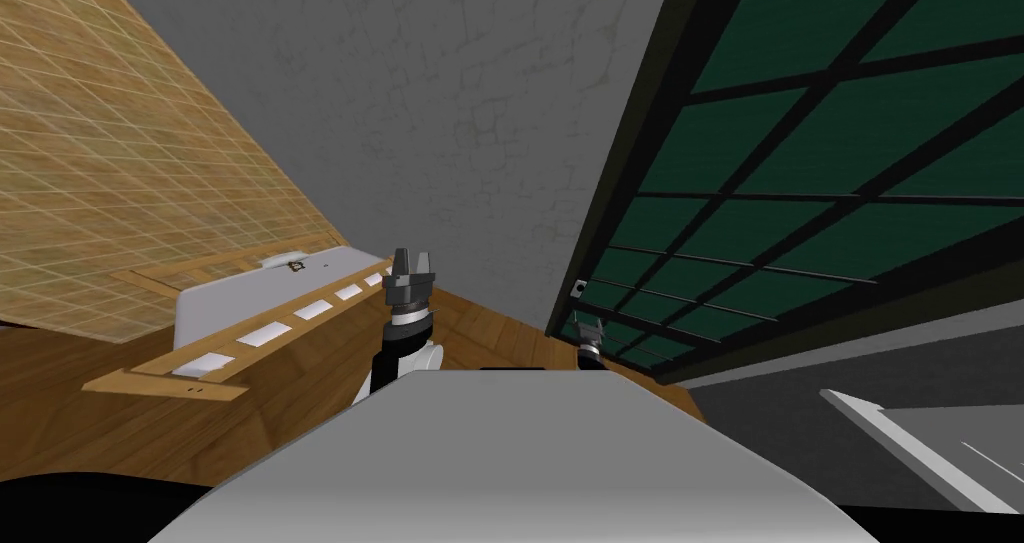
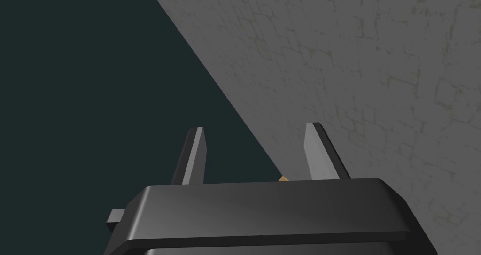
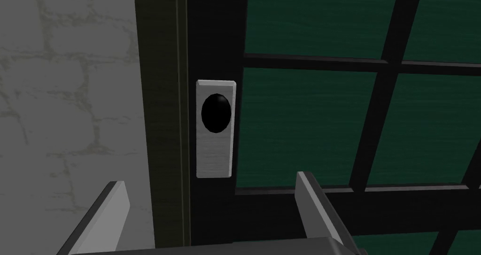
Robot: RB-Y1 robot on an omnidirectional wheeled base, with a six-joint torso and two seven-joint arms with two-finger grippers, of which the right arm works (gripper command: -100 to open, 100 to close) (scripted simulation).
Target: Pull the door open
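Knob [image 3: 216, 112] black, detail unclear, ahead of spread right gripper [image 3: 210, 179]; door [image 3: 310, 125] cut off; left gripper [image 2: 256, 127] spread.

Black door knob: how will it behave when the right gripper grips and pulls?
The knob looks smooth and rounded, so thin fingers may slip under pull. Seated on a grey plate, probably rigid. The right gripper is open, not yet on it.

The left hand [image 2: 256, 127] and right hand [image 3: 210, 179] are dark boxes with thin light grey blades.
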